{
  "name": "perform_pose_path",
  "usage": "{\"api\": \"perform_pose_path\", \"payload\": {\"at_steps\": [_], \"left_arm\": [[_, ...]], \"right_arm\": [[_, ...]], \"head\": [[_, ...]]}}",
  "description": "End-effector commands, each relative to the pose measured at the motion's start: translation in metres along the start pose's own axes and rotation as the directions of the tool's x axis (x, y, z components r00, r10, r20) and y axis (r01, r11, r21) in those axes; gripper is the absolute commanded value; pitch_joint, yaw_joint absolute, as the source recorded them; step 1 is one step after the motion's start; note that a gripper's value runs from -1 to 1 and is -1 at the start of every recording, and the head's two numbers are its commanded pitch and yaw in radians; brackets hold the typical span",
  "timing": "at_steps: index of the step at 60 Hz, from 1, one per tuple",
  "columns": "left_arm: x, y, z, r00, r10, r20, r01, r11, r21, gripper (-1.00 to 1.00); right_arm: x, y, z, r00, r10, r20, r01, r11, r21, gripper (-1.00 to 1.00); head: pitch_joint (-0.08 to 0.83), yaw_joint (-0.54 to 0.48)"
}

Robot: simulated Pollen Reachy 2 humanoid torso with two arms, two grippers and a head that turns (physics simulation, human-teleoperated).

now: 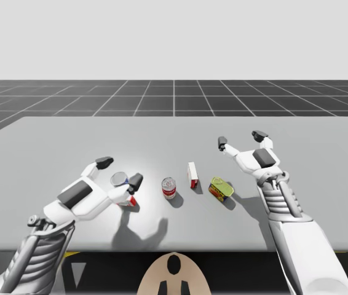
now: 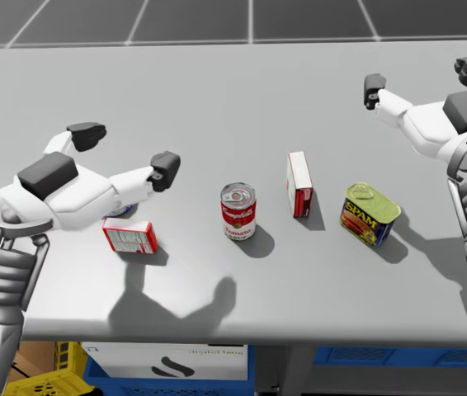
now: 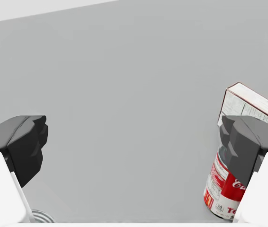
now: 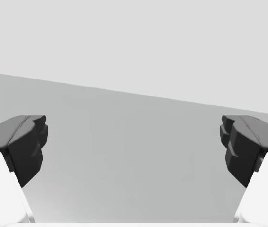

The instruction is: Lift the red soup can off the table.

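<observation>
At the left of the high view the robot's left gripper [image 1: 120, 171] hangs low over the table [image 1: 51, 141], its two fingers spread wide and holding nothing. Under and just beside it are a small silver-topped can [image 1: 119, 179] and a flat red and white box [image 1: 128, 200]; whether the fingers touch either cannot be told.

Right of that, near the middle of the frame, the red soup can [image 1: 169, 187] stands on the table, apart from everything around it. It is upright, lid up, so its long axis runs vertically and its round side faces a grip from any side. In the left wrist view the soup can [image 3: 226, 189] sits beside the gripper, outside the gap and partly hidden behind one finger, with bare table ahead between the fingers. So the can lies off to the gripper's side, not in front of it, and the coming move probably calls for a shift or turn towards the can before closing.

Further right stand a narrow red and white box on end [image 1: 193, 175] and a green and yellow tin [image 1: 221, 189]. In the upper right the right gripper [image 1: 241, 139] is raised, fingers wide apart and empty, well away from the soup can with the tin and narrow box between. The left arm is judged the nearer one
</observation>
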State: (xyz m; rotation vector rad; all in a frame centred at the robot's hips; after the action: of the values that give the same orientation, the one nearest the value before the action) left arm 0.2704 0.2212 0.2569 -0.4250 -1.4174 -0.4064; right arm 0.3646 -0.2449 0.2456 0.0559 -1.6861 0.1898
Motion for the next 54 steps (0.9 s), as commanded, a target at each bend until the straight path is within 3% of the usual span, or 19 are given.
{"api": "perform_pose_path", "payload": {"at_steps": [1, 20, 40, 54], "left_arm": [[-0.014, -0.032, 0.005, 0.995, -0.016, -0.096, 0.005, 0.993, -0.116, -1.0], [-0.054, -0.056, -0.025, 0.977, -0.043, -0.21, 0.004, 0.983, -0.184, -1.0], [-0.07, -0.071, -0.068, 0.956, -0.087, -0.278, 0.031, 0.979, -0.2, -1.0], [-0.074, -0.079, -0.095, 0.949, -0.098, -0.299, 0.04, 0.981, -0.192, -1.0]], "right_arm": [[0.001, -0.001, 0.0, 1.0, -0.001, 0.003, 0.001, 1.0, -0.003, -1.0], [0.002, -0.003, 0.0, 1.0, 0.001, 0.014, -0.001, 1.0, -0.004, -1.0], [0.003, -0.003, 0.001, 1.0, 0.005, 0.025, -0.005, 1.0, -0.004, -1.0], [0.004, -0.003, 0.001, 1.0, 0.004, 0.028, -0.004, 1.0, -0.002, -1.0]], "head": [[0.679, 0.05], [0.684, 0.05], [0.689, 0.05], [0.691, 0.04]]}}
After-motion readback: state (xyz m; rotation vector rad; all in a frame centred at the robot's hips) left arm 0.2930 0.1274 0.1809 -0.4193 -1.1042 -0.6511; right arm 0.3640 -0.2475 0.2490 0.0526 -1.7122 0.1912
